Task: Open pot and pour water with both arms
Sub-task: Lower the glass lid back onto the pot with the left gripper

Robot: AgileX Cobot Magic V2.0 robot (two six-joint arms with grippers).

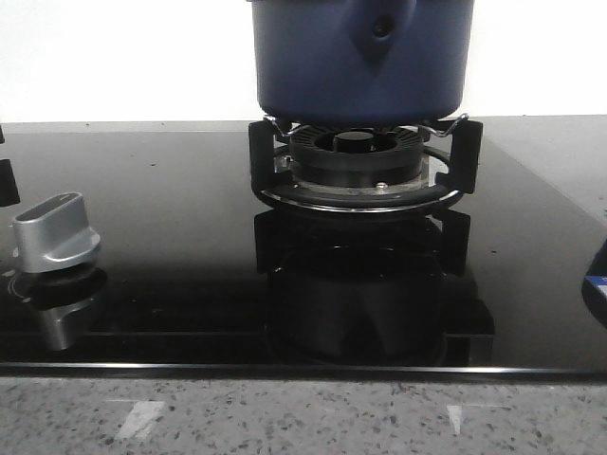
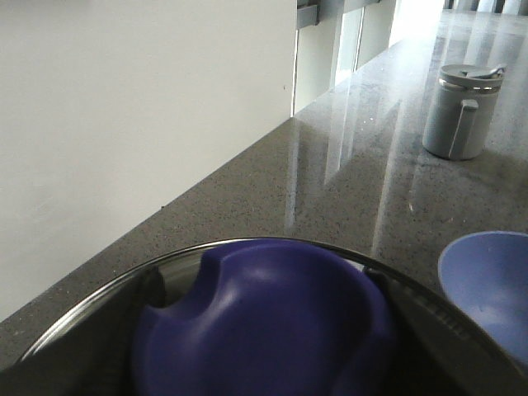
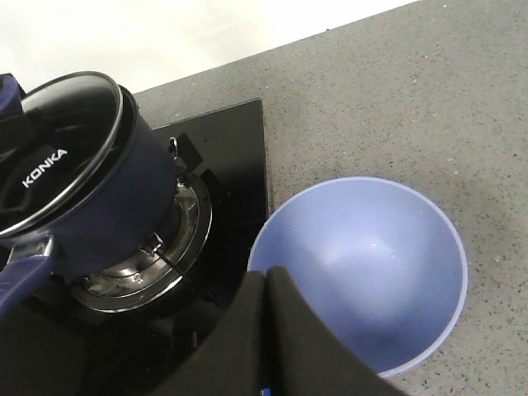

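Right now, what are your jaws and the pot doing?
Left jaws at the blue lid knob, grip unclear. Right jaws unclear. Dark navy-blue pot on burner, glass lid on. Light-blue bowl alongside.

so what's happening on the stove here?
The dark blue pot sits on the gas burner, glass lid still on. The left hand is right over the lid's blue knob; its grip can't be judged. The right hand hovers by the empty light-blue bowl beside the cooktop. Nothing poured yet.

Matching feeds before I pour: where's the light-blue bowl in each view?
Front: bowl out of view; the blue sliver at the right edge isn't it.
Left wrist: bowl at the right edge, on the counter.
Right wrist: bowl beside the stove.
Shared landmark: the pot, with its lid on.
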